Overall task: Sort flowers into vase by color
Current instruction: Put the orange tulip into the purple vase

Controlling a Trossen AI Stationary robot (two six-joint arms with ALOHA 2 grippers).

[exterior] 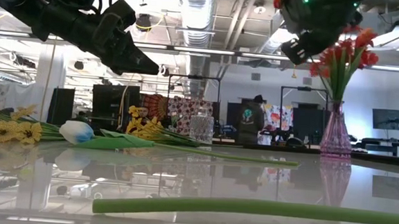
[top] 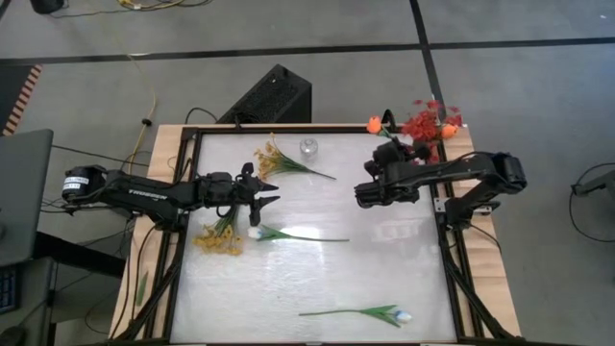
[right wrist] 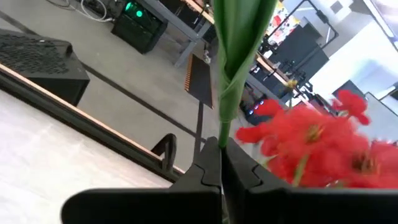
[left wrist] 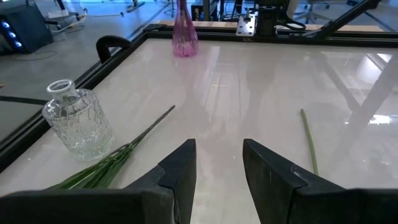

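My right gripper is at the far right, beside the pink vase of red flowers, and is shut on an orange tulip. My left gripper hangs open over the table's left middle with nothing between its fingers. A clear glass vase stands at the far middle. Flat on the table lie a yellow spray next to that vase, another yellow spray, a white tulip and a second white tulip. My right gripper pinches the orange tulip's green stem, where a leaf wraps it, between its two shut fingers. The stem runs on past the fingertips to the bud, which is clear of the table, by the red flowers.
A dark metal frame borders the white tabletop. A black box stands on the floor beyond the far edge. Bare table lies in the middle and at the near left.
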